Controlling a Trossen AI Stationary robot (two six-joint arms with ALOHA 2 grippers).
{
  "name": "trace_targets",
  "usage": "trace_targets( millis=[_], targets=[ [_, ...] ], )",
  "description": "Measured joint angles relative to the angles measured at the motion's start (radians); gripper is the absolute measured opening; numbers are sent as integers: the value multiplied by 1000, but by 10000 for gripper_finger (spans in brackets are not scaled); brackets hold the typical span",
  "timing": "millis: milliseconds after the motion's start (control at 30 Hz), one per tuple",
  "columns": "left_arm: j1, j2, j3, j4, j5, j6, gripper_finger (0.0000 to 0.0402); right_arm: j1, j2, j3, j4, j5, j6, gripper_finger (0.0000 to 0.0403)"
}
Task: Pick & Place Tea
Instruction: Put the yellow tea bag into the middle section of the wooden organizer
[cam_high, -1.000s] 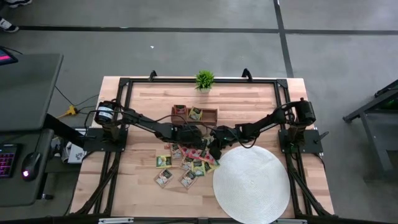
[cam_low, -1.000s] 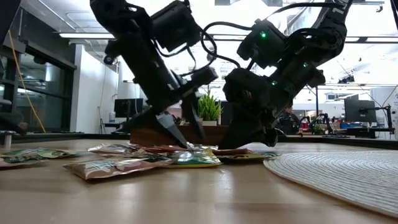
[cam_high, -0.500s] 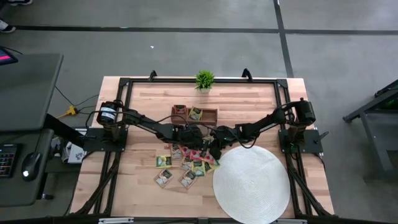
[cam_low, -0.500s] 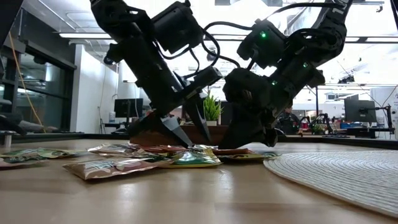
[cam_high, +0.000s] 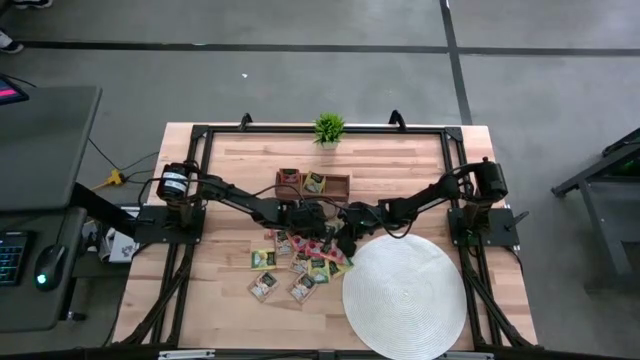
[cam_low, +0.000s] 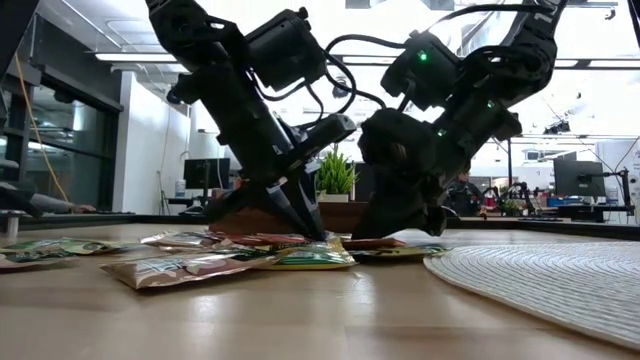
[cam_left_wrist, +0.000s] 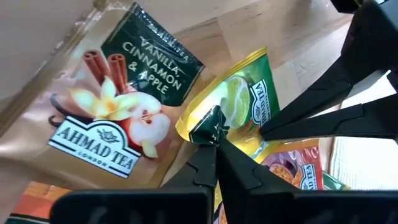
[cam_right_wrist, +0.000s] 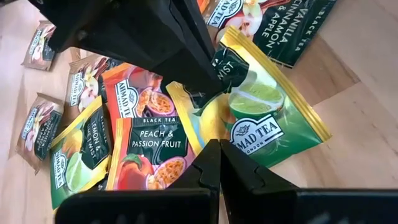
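Pinching the folded corner of a green-and-yellow tea packet (cam_left_wrist: 239, 109), my left gripper (cam_left_wrist: 214, 144) has its two fingers pressed together on that dark corner flap. In the low view the left gripper (cam_low: 310, 222) points down into the tea pile (cam_high: 300, 262) at the middle of the table (cam_high: 235, 165). The held packet lies among the others, partly over a peach and passion fruit packet (cam_right_wrist: 152, 146) and beside a vanilla, cinnamon and apple packet (cam_left_wrist: 115, 118).

My right gripper (cam_right_wrist: 219, 163) has its fingers together with nothing between them, tip resting over the same green-and-yellow packet, just beside my left gripper. In the high view both arms meet above the pile, close to the edge of the round white mat (cam_high: 405, 295).

More packets sit in the wooden box (cam_high: 313, 183) behind the pile. A potted plant (cam_high: 328, 128) stands at the far table edge.
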Motion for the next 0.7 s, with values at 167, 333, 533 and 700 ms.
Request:
trace_targets(
  millis=[167,333,533,700],
  targets=[
    [-1,1,0,3,-1,5,2,0,-66,-2,-61,-1,-18,0],
    [-1,1,0,3,-7,5,1,-3,-187,-2,-161,49,-58,0],
    [-1,-16,-2,2,-25,33,0,-2,-364,-2,-285,103,-76,0],
    [0,-69,26,-40,-73,106,0,-2,-502,-2,-371,145,-91,0]
  ],
)
